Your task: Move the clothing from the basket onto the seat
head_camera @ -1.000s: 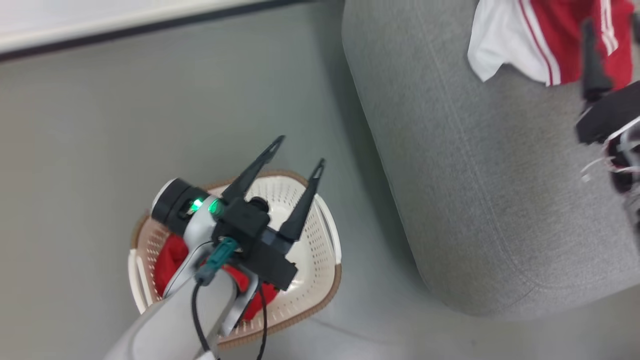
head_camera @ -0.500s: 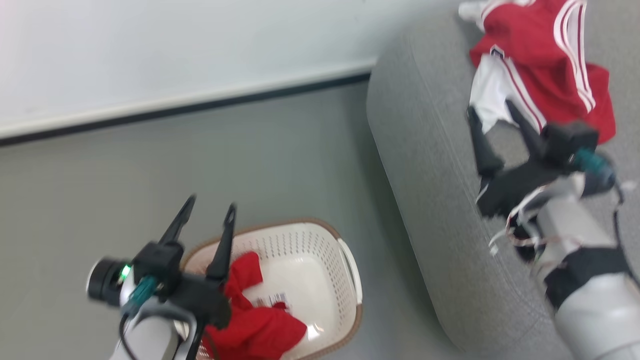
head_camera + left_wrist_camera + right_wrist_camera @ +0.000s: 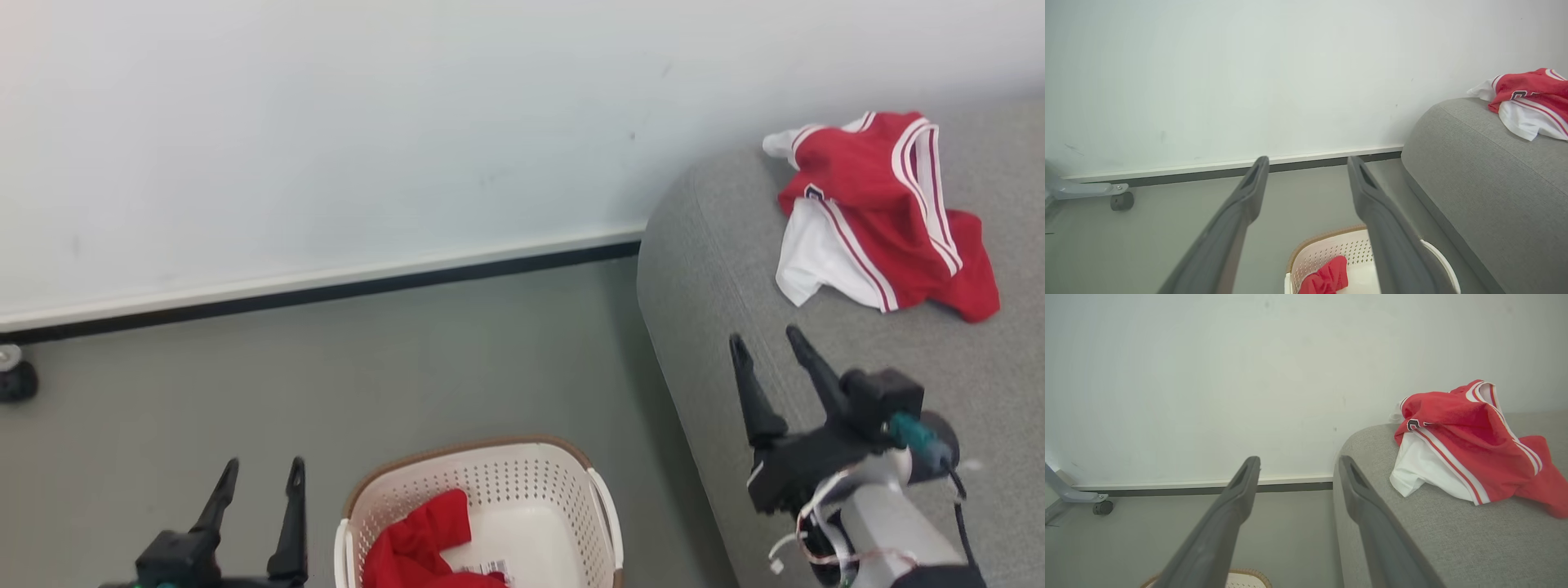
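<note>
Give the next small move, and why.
Probably swing the left gripper right and down into the basket, onto the red garment. That gripper is open and empty beside the basket; the garment is not yet moved, while a striped jersey already lies on the sofa.

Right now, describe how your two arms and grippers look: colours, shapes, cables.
The left gripper has two long, tapering black jaws with slotted tips on a black block. The right gripper has the same jaws and block, plus a teal connector, a black cable, loose white and red wires and a pale grey forearm.
</note>
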Controlling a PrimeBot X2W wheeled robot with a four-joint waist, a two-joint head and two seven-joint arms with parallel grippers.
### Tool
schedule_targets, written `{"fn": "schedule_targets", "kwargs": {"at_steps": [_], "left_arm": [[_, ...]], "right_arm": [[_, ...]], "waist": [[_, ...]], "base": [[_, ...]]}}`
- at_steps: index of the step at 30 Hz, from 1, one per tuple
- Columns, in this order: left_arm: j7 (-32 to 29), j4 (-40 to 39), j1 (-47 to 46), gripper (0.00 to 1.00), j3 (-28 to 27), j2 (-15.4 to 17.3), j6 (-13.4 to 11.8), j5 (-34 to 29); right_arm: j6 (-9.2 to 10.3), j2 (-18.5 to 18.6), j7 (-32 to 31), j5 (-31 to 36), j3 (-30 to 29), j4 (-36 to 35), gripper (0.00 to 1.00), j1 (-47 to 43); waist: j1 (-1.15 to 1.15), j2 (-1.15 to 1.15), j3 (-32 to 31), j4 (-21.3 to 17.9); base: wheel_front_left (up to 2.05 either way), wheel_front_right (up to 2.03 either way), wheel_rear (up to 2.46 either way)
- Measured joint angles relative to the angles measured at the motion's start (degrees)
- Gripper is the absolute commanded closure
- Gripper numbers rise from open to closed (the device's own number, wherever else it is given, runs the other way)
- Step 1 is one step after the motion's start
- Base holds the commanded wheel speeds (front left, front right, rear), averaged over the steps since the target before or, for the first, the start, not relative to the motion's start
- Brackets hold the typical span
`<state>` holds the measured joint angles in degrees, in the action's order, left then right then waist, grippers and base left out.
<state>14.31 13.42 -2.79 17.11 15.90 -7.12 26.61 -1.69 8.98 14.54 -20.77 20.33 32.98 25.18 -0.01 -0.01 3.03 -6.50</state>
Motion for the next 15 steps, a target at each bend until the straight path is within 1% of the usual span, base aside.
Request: {"fn": "schedule_targets", "kwargs": {"at_steps": [4, 6, 10, 15], "left_arm": [[0.0, -1.9, 3.7, 0.0, -2.8, -1.0, 0.0, -1.7], [0.0, -3.1, 5.0, 0.0, -4.0, -1.6, 0.0, -2.2], [0.0, -5.2, 7.0, 0.0, -5.6, -2.5, 0.0, -3.2], [0.0, -7.7, 9.9, 0.0, -7.3, -3.3, 0.0, -4.4]], "right_arm": [[1.15, -0.1, 0.0, 0.7, 0.0, -4.7, 0.0, -4.8], [1.37, -0.1, 0.0, 1.2, 0.0, -7.1, 0.0, -7.0], [2.27, 0.3, 0.0, 1.6, -0.7, -11.7, 0.0, -11.6], [2.94, 0.6, 0.0, 1.7, -1.2, -16.7, 0.0, -15.7]], "waist": [[0.0, 0.0, -2.1, 0.6], [0.0, 0.0, -3.0, 0.9], [0.0, 0.0, -4.2, 1.2], [0.0, 0.01, -4.9, 1.4]], "base": [[0.0, 0.0, 0.0], [0.0, 0.0, 0.0], [0.0, 0.0, 0.0], [0.0, 0.0, 0.0]]}}
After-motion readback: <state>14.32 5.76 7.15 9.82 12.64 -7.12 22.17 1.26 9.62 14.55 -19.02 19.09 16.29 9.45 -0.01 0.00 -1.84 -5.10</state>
